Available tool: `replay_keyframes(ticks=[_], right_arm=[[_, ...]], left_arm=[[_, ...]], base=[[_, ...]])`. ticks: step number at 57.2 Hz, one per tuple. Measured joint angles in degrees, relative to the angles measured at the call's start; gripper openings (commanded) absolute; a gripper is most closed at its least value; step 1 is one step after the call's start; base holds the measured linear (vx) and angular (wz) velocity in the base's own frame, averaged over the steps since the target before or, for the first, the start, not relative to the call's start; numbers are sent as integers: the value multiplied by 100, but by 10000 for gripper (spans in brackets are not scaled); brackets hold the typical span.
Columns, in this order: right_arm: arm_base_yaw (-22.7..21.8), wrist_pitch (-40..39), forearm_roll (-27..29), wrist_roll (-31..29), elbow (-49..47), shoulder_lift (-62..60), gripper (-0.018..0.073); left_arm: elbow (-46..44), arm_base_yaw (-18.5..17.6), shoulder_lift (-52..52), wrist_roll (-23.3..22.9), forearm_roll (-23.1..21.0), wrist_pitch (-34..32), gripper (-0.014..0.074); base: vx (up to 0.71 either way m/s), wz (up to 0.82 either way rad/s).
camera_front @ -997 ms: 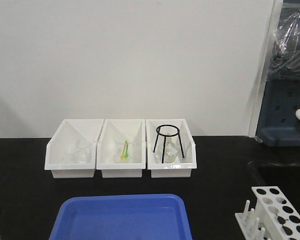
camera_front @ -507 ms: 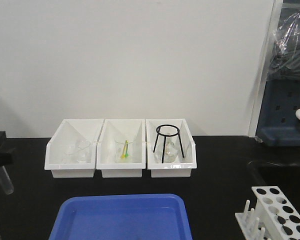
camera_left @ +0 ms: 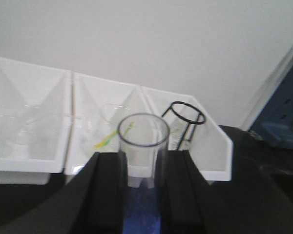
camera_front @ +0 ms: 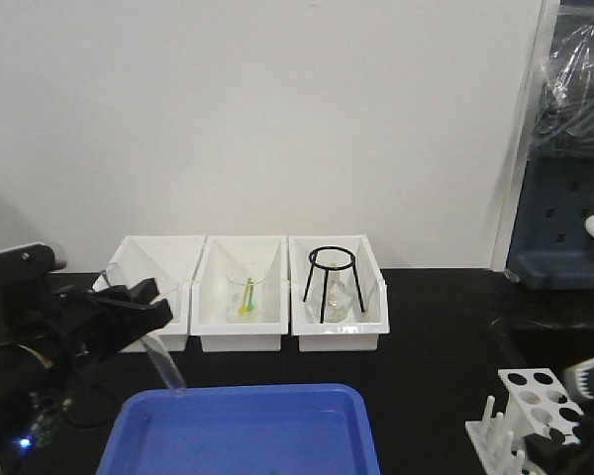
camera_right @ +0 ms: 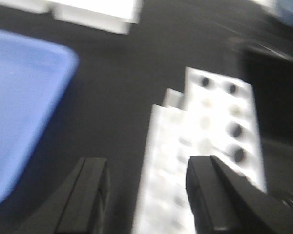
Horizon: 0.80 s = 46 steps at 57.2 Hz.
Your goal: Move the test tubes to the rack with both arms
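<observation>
In my left gripper (camera_front: pixel 147 303) sits a clear glass test tube (camera_front: pixel 166 364), tilted, its lower end over the back left corner of the blue tray (camera_front: pixel 247 430). The left wrist view shows the test tube's (camera_left: pixel 142 139) open mouth between the two black fingers (camera_left: pixel 107 187), which press its sides; that gripper (camera_left: pixel 142 175) is shut on it. The white rack (camera_front: pixel 540 406) stands at the front right. My right gripper (camera_right: pixel 154 195) hangs open above the rack (camera_right: pixel 210 141) with nothing between its fingers. Only a part of the right arm (camera_front: pixel 586 381) shows in the front view.
Three white open-fronted bins (camera_front: pixel 240 336) line the back of the black table, holding beakers, a flask and a black wire tripod (camera_front: pixel 332 282). A blue-grey unit (camera_front: pixel 564 228) stands at the right beyond the table edge.
My left arm has swung in from the left edge, carrying the test tube rightward to the tray's corner. The right arm has come into view beside the rack.
</observation>
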Motion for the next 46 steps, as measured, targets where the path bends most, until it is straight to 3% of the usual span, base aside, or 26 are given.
replay_keyframes(ticks=[10, 19, 30, 46], right_arm=[[1002, 256, 396, -497, -942, 1025, 429], [1484, 669, 546, -565, -2028, 1820, 429], [1969, 1222, 546, -738, -3106, 2458, 465], [2432, 1668, 535, -976, -4121, 3245, 505]], left_arm=[[0, -220, 618, -1769, 1253, -1028, -4], [0, -232, 1079, -3003, 2325, -1740, -4], [0, -232, 1443, -3569, 2675, -2487, -4], [-47, -232, 1503, -3657, 2927, -3068, -4]], base=[[0, 0], [0, 0], [0, 0], [0, 0]])
